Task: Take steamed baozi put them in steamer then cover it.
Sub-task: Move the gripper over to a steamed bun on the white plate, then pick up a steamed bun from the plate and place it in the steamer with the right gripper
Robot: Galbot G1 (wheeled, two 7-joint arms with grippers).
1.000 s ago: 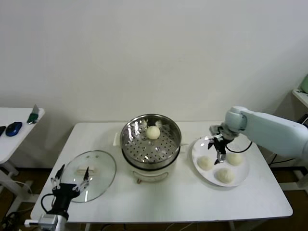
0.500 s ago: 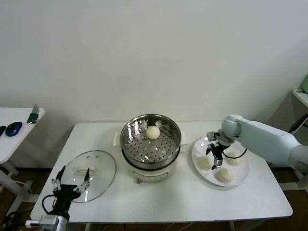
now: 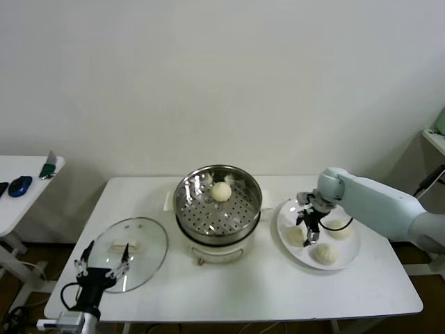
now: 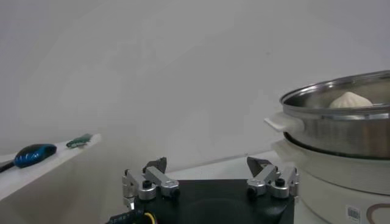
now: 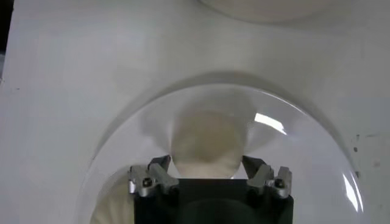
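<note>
The steel steamer [image 3: 217, 209] stands mid-table on its white pot base, with one baozi [image 3: 221, 191] inside at the back. Three more baozi lie on the white plate [image 3: 351, 256] to its right. My right gripper [image 3: 309, 233] is down on the plate, its fingers pressed against both sides of the leftmost baozi [image 3: 296, 236]. The right wrist view shows that baozi [image 5: 206, 143] between the fingers [image 5: 159, 167], resting on the plate [image 5: 122, 140]. The glass cover [image 3: 142, 240] lies flat at the table's left. My left gripper [image 3: 103, 268] hangs open by its near edge, empty [image 4: 207, 167].
A side table at the far left holds a blue mouse [image 3: 20, 185] and a green item [image 3: 47, 167]. A shelf edge [image 3: 437, 139] shows at the far right. The left wrist view shows the steamer's wall [image 4: 341, 125] and its baozi [image 4: 350, 100].
My right gripper moved left and down across the plate onto the leftmost baozi, and its fingers closed in against it. The left arm stayed put.
</note>
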